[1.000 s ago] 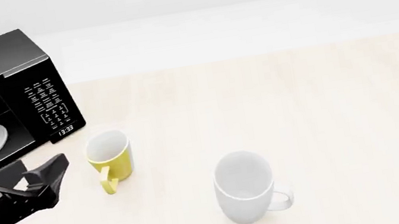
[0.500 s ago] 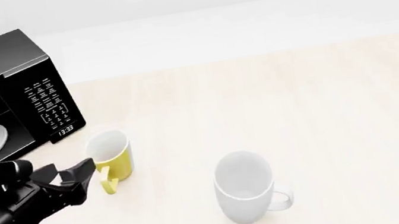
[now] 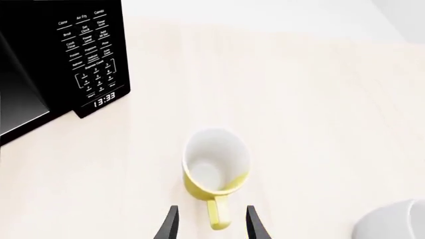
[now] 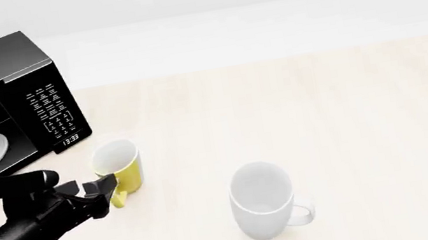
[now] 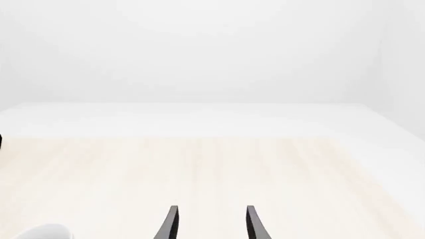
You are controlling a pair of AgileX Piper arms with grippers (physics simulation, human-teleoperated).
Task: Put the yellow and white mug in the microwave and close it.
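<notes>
Left gripper at the small yellow ceramic mug.
Arm low, reaching forward; parted fingers straddle its handle without gripping; black box-shaped microwave cropped.

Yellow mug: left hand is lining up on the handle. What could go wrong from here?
1. The left hand is open astride only the yellow mug's thin handle; closing there, the mug may swing or slip.
2. The white mug stands close by; a wide move could knock it.
</notes>
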